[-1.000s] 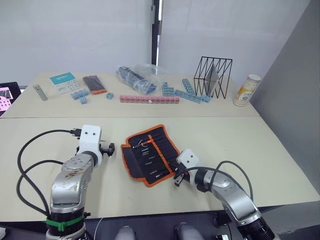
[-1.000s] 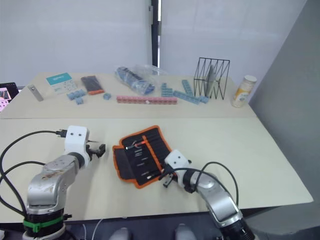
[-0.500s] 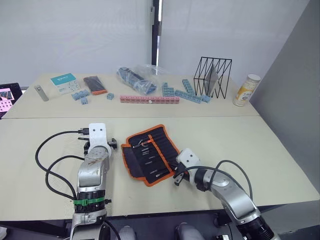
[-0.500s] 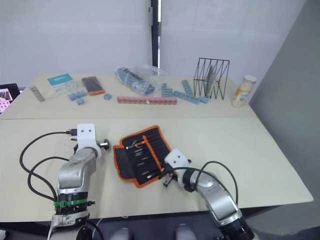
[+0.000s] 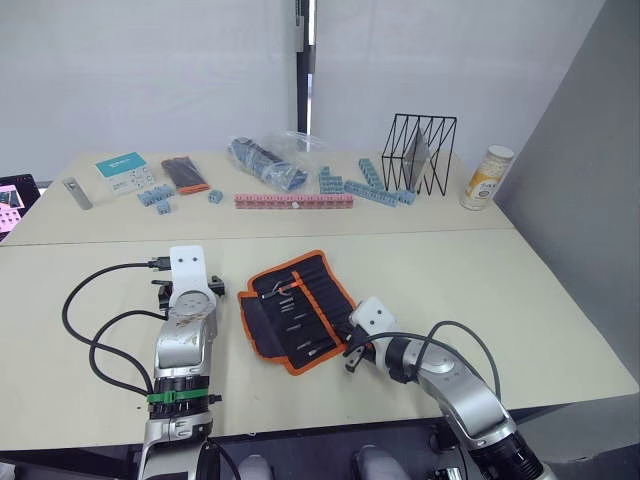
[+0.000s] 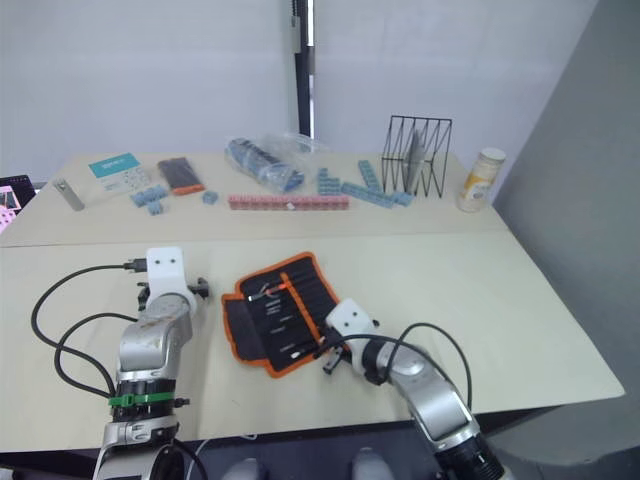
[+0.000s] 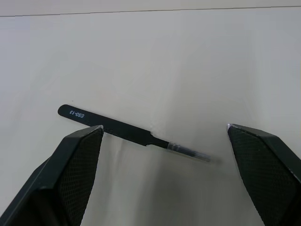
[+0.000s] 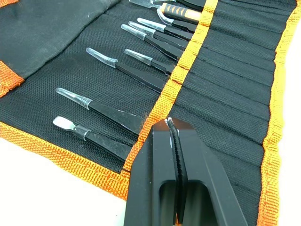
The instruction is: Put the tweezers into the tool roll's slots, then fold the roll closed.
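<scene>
The left gripper (image 7: 162,141) hangs over the table (image 7: 188,56) with its fingers (image 7: 70,165) spread wide and holding nothing, and a single loose pair of tweezers (image 7: 127,132) lies flat on the table between them, its clear-capped tip pointing toward one finger. The right gripper (image 8: 171,129) has its fingers pressed together with nothing visibly between them, their tips resting at the orange centre stripe (image 8: 188,61) of the open tool roll (image 5: 297,307), where several capped tools already sit in the slots (image 8: 225,70). The main risk, I judge, is in picking up so thin and flat a piece: if the left fingers close too high they may slide over it or flick it away across the table. The right fingertips could also snag the roll's fabric and drag it, tipping out seated tweezers. The roll still lies unfolded just right of the left arm.
</scene>
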Tool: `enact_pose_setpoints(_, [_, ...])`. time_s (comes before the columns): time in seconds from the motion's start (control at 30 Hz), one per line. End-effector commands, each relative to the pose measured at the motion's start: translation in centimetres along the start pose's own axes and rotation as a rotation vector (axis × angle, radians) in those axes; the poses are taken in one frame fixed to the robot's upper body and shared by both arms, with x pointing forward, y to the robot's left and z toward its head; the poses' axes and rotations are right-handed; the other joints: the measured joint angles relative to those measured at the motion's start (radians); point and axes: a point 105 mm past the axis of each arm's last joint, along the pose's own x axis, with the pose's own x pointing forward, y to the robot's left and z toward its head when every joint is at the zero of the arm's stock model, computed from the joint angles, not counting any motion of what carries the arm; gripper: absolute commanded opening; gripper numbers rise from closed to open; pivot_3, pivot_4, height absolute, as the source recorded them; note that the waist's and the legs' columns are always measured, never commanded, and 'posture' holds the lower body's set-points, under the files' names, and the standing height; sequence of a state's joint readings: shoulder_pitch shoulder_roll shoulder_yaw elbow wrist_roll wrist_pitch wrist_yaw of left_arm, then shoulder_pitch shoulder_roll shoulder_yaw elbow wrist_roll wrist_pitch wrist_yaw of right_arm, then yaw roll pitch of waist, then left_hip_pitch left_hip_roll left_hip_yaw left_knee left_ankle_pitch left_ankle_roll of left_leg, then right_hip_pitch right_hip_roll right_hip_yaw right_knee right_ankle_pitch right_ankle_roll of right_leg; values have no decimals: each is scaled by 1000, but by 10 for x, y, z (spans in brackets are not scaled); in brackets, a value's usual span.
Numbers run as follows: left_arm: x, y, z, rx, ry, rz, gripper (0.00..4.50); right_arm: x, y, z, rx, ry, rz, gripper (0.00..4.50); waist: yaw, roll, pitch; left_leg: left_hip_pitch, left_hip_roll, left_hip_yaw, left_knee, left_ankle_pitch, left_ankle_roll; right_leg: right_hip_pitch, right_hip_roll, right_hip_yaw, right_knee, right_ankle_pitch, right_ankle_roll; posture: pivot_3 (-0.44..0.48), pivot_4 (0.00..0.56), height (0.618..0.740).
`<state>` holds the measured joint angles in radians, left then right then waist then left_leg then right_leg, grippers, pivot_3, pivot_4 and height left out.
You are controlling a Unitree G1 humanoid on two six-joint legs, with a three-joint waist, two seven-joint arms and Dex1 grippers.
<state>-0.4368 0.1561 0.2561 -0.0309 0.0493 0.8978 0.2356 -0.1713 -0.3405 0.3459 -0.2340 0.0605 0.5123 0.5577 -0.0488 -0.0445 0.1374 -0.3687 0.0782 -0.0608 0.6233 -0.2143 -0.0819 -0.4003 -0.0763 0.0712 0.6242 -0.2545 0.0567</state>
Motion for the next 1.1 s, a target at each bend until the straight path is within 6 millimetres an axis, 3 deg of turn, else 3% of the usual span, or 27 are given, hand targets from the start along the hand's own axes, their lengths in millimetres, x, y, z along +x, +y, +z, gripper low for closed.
enact_pose_setpoints(0.03, [4, 37, -28, 20, 106, 129, 4468, -5, 6, -64, 107, 246, 3, 0, -1, 0, 0, 0, 0, 0, 0, 0, 0, 0, 0, 0, 0, 0, 0, 0, 150, 706])
enact_pose_setpoints(0.5, [-1, 43, -36, 20, 134, 127, 4468, -3, 7, -63, 103, 244, 8, 0, -4, 0, 0, 0, 0, 0, 0, -2, -3, -2, 0, 0, -1, 0, 0, 0, 150, 706])
enact_pose_setpoints(0.73, [0, 36, -34, -8, 124, 92, 4468, -2, 8, -64, 103, 245, 13, 0, -4, 0, 0, 1, 0, 0, 0, -2, -3, -3, 0, 0, -2, 0, 0, 0, 150, 706])
enact_pose_setpoints(1.1, [7, 26, -34, -19, 117, 51, 1023, -4, 7, -64, 103, 244, 7, 0, -4, 2, 0, 0, 0, 0, 0, -2, -3, -3, 0, 0, -4, 0, 0, 0, 150, 706])
